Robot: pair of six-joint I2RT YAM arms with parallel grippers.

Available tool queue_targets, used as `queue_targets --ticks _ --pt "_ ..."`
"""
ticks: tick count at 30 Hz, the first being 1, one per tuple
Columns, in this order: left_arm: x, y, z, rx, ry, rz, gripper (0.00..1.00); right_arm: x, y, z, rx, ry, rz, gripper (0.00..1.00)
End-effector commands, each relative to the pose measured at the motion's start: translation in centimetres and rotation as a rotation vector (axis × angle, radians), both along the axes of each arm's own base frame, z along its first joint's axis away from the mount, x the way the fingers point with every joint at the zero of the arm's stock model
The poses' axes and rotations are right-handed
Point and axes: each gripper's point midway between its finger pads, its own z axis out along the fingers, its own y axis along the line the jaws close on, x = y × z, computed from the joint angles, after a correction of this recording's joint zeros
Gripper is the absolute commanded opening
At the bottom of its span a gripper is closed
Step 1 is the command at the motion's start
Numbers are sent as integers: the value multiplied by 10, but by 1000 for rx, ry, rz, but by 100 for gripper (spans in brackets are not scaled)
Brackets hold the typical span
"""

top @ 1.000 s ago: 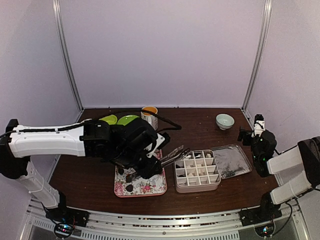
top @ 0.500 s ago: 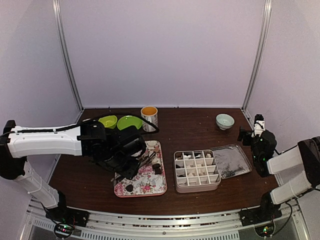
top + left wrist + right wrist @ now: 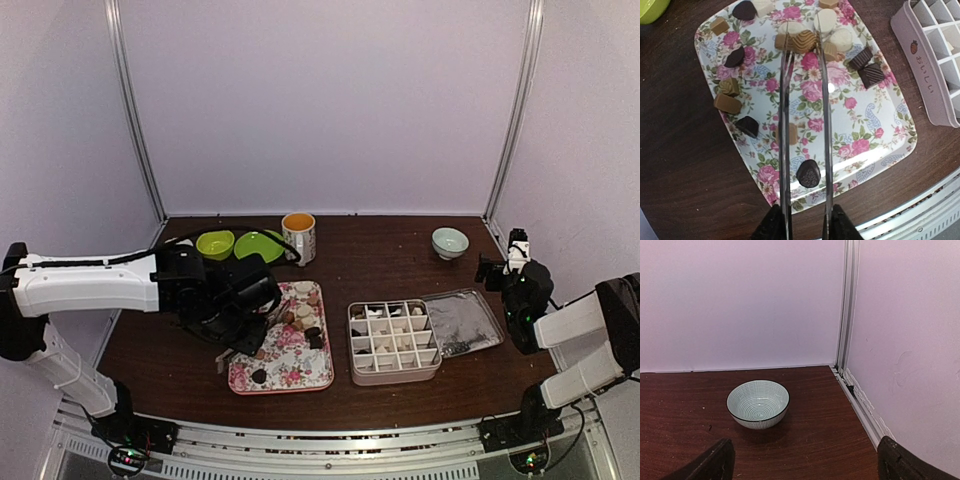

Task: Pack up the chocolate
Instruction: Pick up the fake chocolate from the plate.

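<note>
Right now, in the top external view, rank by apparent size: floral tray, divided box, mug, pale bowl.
1. floral tray
2. divided box, slightly smaller
3. mug
4. pale bowl

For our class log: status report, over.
Left gripper shut on tongs, right gripper open, idle. Tips flank tan chocolate on floral tray. Nothing seen blocking.

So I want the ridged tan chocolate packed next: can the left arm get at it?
Probably yes: the left gripper holds the tongs, whose tips look to sit either side of the ridged tan chocolate, with nothing over it. Neighbouring pieces crowd close.
</note>
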Motion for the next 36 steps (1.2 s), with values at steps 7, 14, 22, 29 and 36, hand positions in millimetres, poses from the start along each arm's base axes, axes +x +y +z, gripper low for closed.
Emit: queue_targets --ticks 7,14,22,29,36 --pt "13 35 3 97 -57 67 29 3 -2 4 2 -11 -8 100" --pt "16 29 -6 128 -43 20 30 3 -2 4 2 -11 -8 100" --pt "21 26 -16 151 -31 5 31 3 -2 5 2 -11 -8 100" --pt "25 17 -25 156 -12 -32 35 3 -2 5 1 -11 -7 100" --pt "31 16 -29 165 -9 -35 34 3 -2 5 2 -12 -8 100"
